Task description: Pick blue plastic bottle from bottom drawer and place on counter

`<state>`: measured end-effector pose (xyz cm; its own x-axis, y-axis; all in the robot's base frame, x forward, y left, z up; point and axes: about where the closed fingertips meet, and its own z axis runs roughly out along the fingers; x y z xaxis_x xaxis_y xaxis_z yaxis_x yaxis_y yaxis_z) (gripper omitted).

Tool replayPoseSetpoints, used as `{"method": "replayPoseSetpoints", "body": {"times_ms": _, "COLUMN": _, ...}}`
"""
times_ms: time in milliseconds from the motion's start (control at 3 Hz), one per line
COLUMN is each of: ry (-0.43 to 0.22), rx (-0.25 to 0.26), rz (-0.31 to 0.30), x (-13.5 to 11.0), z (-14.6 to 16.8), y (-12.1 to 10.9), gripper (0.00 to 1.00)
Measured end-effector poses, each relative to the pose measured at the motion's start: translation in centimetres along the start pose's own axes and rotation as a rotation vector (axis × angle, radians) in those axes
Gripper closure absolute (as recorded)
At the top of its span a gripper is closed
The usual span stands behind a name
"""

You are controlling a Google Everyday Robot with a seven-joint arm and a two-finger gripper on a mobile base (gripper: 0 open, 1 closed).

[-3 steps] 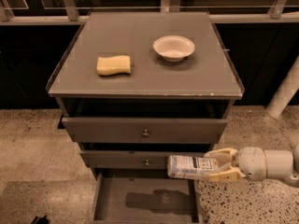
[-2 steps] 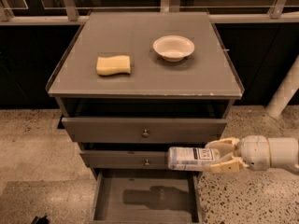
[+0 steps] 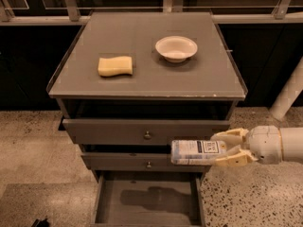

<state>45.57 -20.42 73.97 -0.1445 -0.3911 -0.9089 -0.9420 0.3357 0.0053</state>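
**Bottle held in the air above the open drawer**

I am seeing the gripper (image 3: 216,149) reaching in from the right at the height of the middle drawer (image 3: 118,161), with its pale arm (image 3: 279,144) trailing off the right edge. Its two yellowish fingers (image 3: 229,135) are pinching the blue plastic bottle (image 3: 196,152), one above and one below. The bottle is lying sideways in that grip, its labelled end inside the fingers and its other end pointing left, in front of the cabinet's face.

Below it, the bottom drawer (image 3: 100,198) is standing pulled out, and I am reading only a dark shadow (image 3: 156,197) on its flat grey floor. The bottle is hanging clear of that floor and well below the counter (image 3: 147,79).

On the counter, a yellow sponge (image 3: 115,65) is sitting left of centre and a white bowl (image 3: 176,48) is sitting to its right, nearer the back, the two apart. The top drawer (image 3: 109,131) is showing its small round knob (image 3: 147,135).
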Motion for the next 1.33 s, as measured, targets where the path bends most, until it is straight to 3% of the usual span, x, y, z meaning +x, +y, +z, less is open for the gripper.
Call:
{"method": "replayPoseSetpoints", "body": {"times_ms": 333, "ry": 0.038, "rx": -0.015, "rz": -0.021, "x": -1.2, "z": -0.5, "y": 0.3, "gripper": 1.00}}
{"method": "replayPoseSetpoints", "body": {"times_ms": 667, "ry": 0.057, "rx": -0.049, "rz": -0.048, "x": -4.7, "z": -2.4, "y": -0.4, "gripper": 1.00}}
{"method": "replayPoseSetpoints", "body": {"times_ms": 1333, "ry": 0.072, "rx": -0.082, "rz": -0.134, "x": -12.5, "z": -6.5, "y": -4.6, "gripper": 1.00}}
